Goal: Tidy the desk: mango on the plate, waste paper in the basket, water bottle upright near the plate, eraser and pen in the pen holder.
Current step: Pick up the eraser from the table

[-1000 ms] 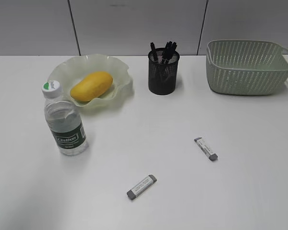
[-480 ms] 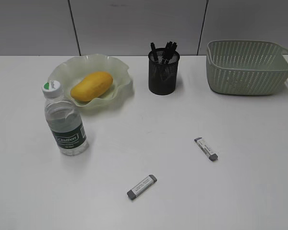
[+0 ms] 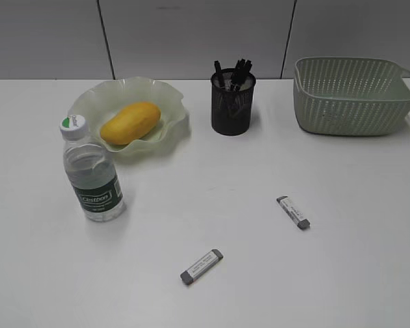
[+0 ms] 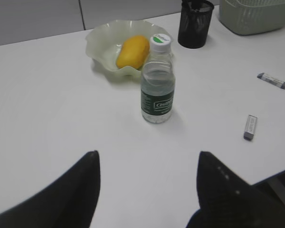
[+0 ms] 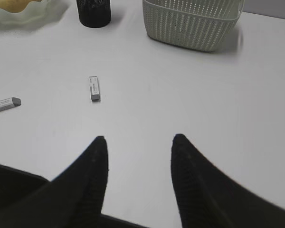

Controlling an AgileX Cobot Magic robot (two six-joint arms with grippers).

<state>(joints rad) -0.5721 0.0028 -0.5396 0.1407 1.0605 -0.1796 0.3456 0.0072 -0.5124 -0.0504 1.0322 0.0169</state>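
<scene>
The yellow mango (image 3: 130, 122) lies on the pale green ruffled plate (image 3: 169, 94). The water bottle (image 3: 92, 174) stands upright in front of the plate's left side. The black mesh pen holder (image 3: 232, 106) holds several black pens (image 3: 235, 71). Two grey-ended erasers lie flat on the white desk (image 3: 369, 225), one at mid-right (image 3: 293, 212) and one nearer the front (image 3: 201, 266). The waste paper is out of view. My left gripper (image 4: 148, 154) is open and empty, well short of the bottle (image 4: 157, 85). My right gripper (image 5: 140, 137) is open and empty, short of an eraser (image 5: 94, 88).
The pale green basket (image 3: 352, 99) stands at the back right, and its inside floor is hidden. A grey panelled wall runs behind the desk. Neither arm shows in the exterior view.
</scene>
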